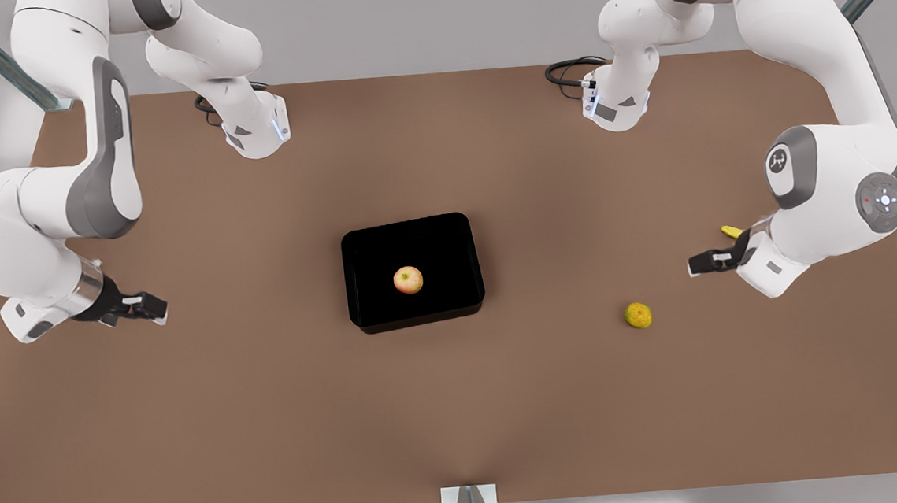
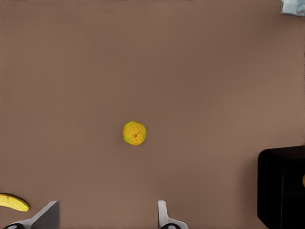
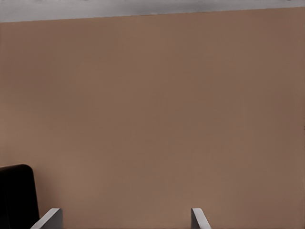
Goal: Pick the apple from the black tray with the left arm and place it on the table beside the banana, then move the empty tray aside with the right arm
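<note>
My left gripper (image 1: 706,263) hangs at the right of the front view, fingers spread wide and holding nothing. Just behind it, the tip of the banana (image 1: 730,231) peeks out from under the arm. In the left wrist view I see the banana (image 2: 13,202) beside one finger, and the bumpy yellow-green fruit (image 2: 134,133) lies out on the bare brown worktop (image 1: 270,414). My right gripper (image 1: 151,307) waits at the left of the front view, also spread wide and empty, with a corner of the black tray (image 3: 16,195) showing in its wrist view. The black tray sits in the middle of the front view, well apart from both grippers. The apple (image 1: 408,279) rests inside it, near the middle, away from the rim. Nothing has been picked up yet. I think the round apple could roll or slip if I close on it off-center. I could also go for the bumpy fruit by mistake, since it is round too and much nearer. And my left arm could bump the banana as it swings out.
</note>
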Controlling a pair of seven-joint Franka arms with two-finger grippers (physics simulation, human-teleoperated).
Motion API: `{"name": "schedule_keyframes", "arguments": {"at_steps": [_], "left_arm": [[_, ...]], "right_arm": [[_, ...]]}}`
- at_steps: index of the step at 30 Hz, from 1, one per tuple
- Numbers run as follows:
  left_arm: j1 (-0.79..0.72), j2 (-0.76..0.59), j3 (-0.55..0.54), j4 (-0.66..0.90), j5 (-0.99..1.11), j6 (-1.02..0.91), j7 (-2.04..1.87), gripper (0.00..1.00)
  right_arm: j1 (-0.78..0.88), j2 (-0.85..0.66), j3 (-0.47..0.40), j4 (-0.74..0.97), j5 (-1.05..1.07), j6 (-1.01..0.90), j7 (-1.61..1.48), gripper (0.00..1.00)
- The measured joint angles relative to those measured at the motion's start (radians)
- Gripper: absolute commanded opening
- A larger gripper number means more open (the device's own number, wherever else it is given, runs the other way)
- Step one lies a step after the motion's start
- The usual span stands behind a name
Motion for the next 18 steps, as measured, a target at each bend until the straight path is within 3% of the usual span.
{"name": "schedule_keyframes", "arguments": {"at_steps": [4,7,11,18], "left_arm": [[-0.028,0.011,-0.024,0.038,-0.004,0.008,-0.006,1.0],[-0.262,0.082,-0.046,0.092,0.028,0.01,-0.036,1.0],[-0.532,0.231,-0.048,0.166,0.049,0.075,-0.153,1.0],[-0.758,0.356,-0.048,0.136,0.115,0.241,-0.437,1.0]], "right_arm": [[0.0,0.016,0.001,0.0,-0.008,0.025,0.0,1.0],[0.018,0.127,0.001,0.049,-0.011,0.039,0.001,1.0],[0.019,0.15,0.001,0.173,-0.013,0.011,0.001,1.0],[0.021,0.152,-0.003,0.234,-0.009,-0.107,0.001,1.0]]}}
